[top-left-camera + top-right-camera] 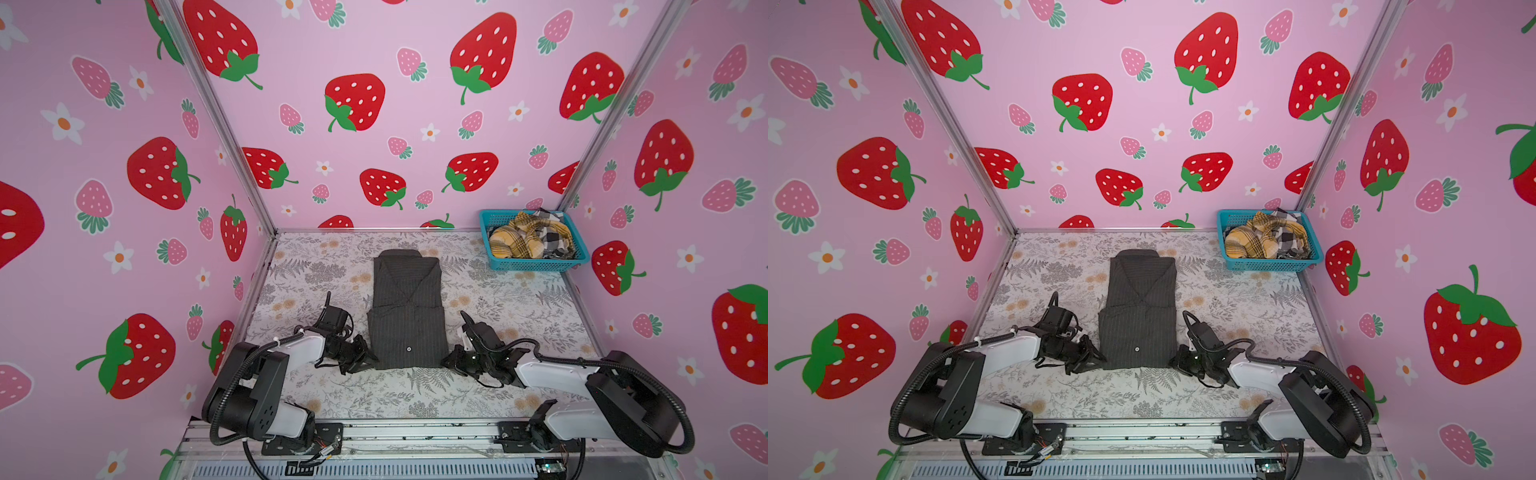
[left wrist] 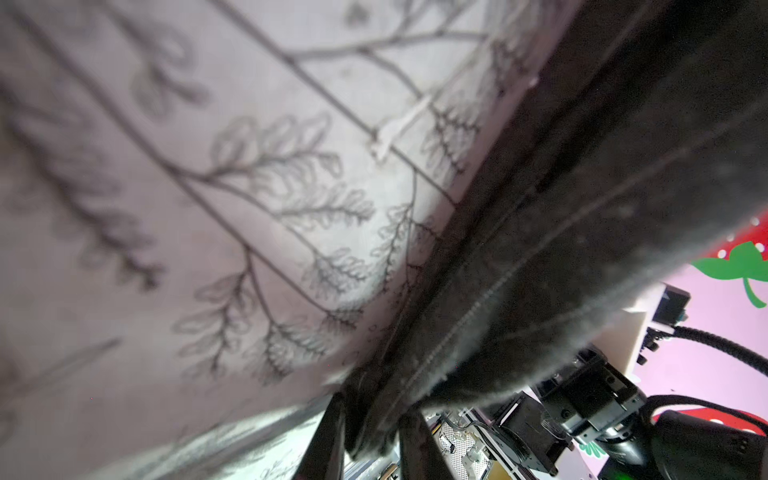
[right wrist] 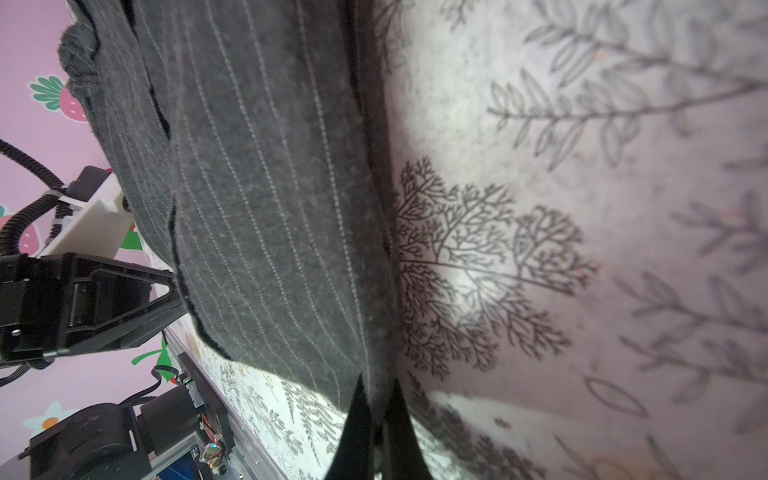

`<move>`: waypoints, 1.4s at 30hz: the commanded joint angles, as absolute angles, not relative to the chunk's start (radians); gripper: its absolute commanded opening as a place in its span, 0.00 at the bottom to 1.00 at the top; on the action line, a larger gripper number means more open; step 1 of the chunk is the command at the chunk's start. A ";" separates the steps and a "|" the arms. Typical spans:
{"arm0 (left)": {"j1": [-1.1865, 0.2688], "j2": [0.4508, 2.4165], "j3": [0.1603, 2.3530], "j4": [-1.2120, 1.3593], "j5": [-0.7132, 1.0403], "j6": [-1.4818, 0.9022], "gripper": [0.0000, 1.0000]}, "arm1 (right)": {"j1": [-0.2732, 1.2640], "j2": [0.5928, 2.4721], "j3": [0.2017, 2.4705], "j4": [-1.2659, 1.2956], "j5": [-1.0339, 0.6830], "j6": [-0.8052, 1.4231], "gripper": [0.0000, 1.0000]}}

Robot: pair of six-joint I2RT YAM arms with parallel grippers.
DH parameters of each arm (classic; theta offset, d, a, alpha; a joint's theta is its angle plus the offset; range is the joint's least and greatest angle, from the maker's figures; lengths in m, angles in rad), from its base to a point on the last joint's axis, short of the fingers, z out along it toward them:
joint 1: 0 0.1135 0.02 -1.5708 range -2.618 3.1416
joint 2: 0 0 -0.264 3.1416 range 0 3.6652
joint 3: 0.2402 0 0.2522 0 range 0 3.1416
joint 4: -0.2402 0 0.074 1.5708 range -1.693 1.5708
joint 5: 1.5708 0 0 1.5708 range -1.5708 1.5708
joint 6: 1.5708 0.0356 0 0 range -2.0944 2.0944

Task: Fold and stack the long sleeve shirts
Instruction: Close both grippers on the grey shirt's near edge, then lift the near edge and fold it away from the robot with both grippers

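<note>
Tabletop (image 1: pixel 374 399); pinstriped shirt (image 1: pixel 519 241) (image 1: pixel 1254 241), both top views only

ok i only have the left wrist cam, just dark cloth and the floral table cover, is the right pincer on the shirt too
observer: yes, the right pincer is shut on the charcoal shirt at its near right corner.
operator: how far folded is it
observer: in both top views it lies as a narrow strip, sides folded in, collar at the far end.
operator: more shirts waiting
observer: a yellow plaid shirt and a black-and-white check shirt lie crumpled in the teal basket at the far right corner.
</note>
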State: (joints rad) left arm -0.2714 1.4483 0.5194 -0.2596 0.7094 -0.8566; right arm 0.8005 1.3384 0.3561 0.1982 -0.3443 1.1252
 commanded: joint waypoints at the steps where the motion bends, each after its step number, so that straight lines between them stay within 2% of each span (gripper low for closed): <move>1: -0.280 1.469 0.538 -0.323 0.645 -0.833 0.20 | 0.806 1.322 0.350 0.130 -0.316 1.131 0.00; 3: -0.289 1.468 0.547 -0.341 0.638 -0.825 0.14 | 0.807 1.315 0.358 0.125 -0.313 1.122 0.00; 5: -0.294 1.463 0.551 -0.359 0.629 -0.824 0.01 | 0.808 1.300 0.371 0.104 -0.304 1.107 0.00; 6: -0.295 1.458 0.551 -0.362 0.625 -0.823 0.00 | 0.807 1.295 0.380 0.089 -0.299 1.100 0.00; 19: -0.301 1.371 0.556 -0.272 0.715 -0.909 0.00 | 0.811 1.188 0.441 0.012 -0.290 1.021 0.00; 32: -0.327 1.260 0.543 -0.349 0.708 -0.890 0.00 | 0.815 1.084 0.474 -0.096 -0.277 0.958 0.00; 42: -0.398 1.011 0.466 -0.463 0.668 -0.958 0.00 | 0.886 0.893 0.483 -0.280 -0.199 0.972 0.00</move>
State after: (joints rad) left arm -0.3779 1.0752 0.4641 -0.3950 0.6804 -0.9257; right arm 0.8661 0.9440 0.4610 -0.1917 -0.2485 0.9676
